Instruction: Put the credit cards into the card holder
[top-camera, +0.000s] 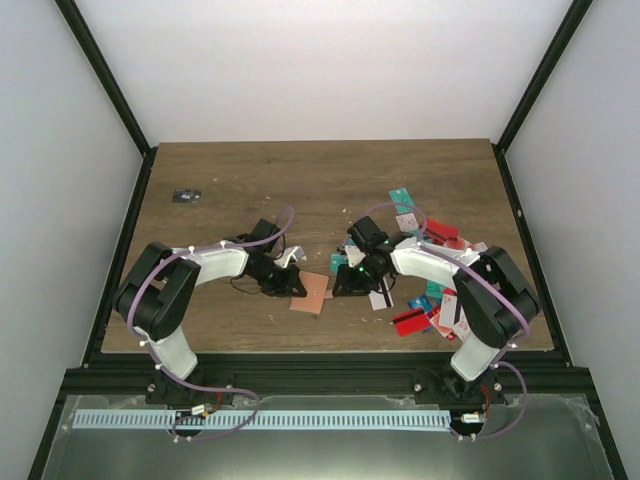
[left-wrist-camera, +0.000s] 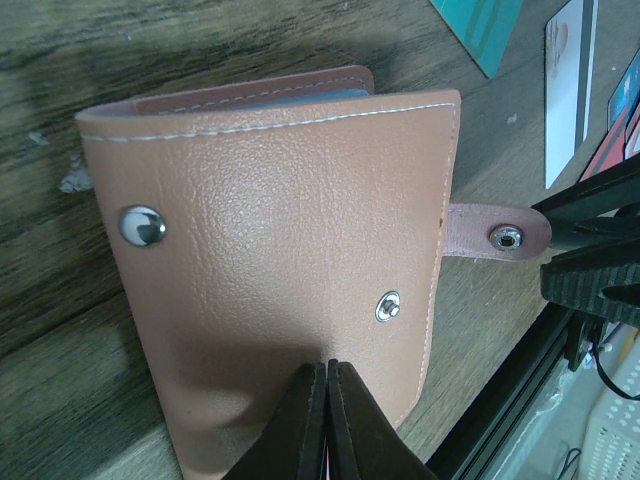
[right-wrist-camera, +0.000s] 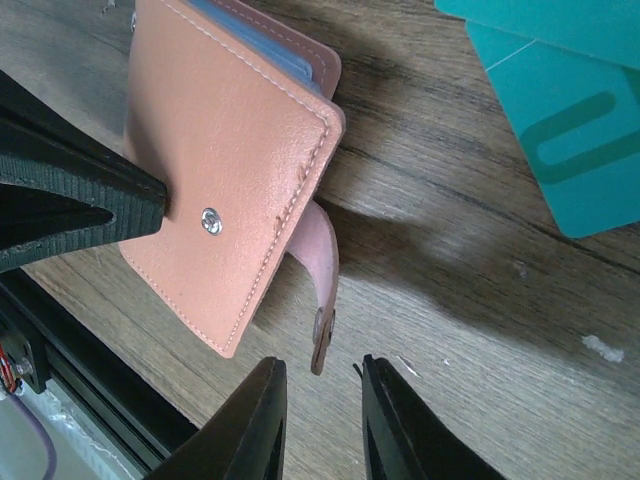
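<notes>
The card holder (top-camera: 312, 292) lies folded shut at the centre of the table (top-camera: 230, 180), a little below mid-frame in the top view. Its salmon cover faces up and only a blue-grey sliver of pocket shows along its upper edge; whether any card sits inside I cannot tell. Its tab (right-wrist-camera: 322, 270) hangs loose and unsnapped at the bottom centre of the right wrist view. The left gripper (left-wrist-camera: 327, 372), jaws together, rests its tips on the cover and seems to pin it down. The right gripper (right-wrist-camera: 322, 368) has its jaws a little apart, with the tab's end just at their mouth, not gripped. The credit cards (top-camera: 432, 300) lie scattered at the right of the table, apart from the holder. As I judge it, the holder must first be opened, so nearly all the task is left.
</notes>
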